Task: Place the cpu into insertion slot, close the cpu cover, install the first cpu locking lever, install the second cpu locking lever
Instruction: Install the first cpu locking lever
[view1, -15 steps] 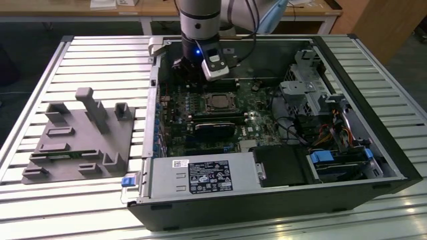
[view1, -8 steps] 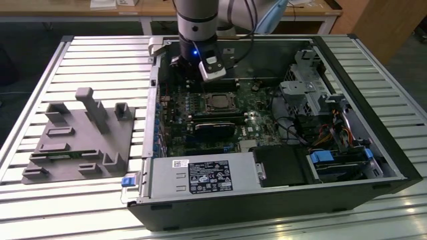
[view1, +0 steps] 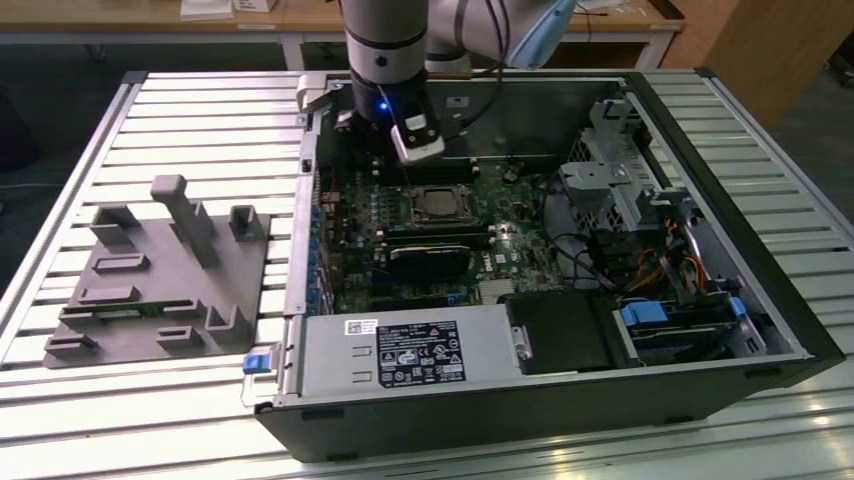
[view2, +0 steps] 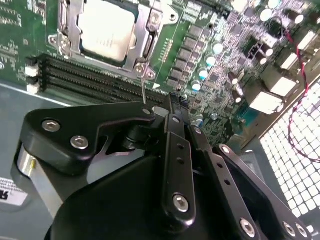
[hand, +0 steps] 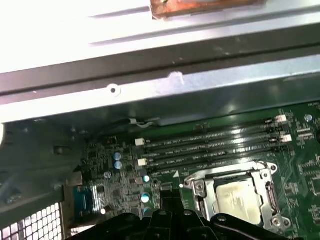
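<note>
The cpu (view2: 107, 27) lies flat in the insertion slot (view2: 56, 39) on the green board, its dull silver top showing through the window of the cpu cover (view2: 145, 45). The cover lies down around the chip. A thin silver locking lever (view2: 143, 87) sticks up from the slot's corner toward the gripper. My gripper (view2: 171, 100) hangs just beside the slot, over the memory slots, its black fingers drawn together with nothing visible between them. In the first wrist view the cpu (hand: 237, 197) and cover (hand: 202, 190) sit close to the gripper (hand: 167, 199). The exterior view has the gripper (view1: 403, 152) above the cpu (view1: 434, 205).
Long black memory slots (view2: 85, 75) run beside the socket. The grey case wall (hand: 150, 75) rises close behind them. A grey fixture plate (view1: 160, 270) lies at the exterior view's left. A power supply (view1: 400, 355) and drive bay (view1: 667, 320) fill the case's near end.
</note>
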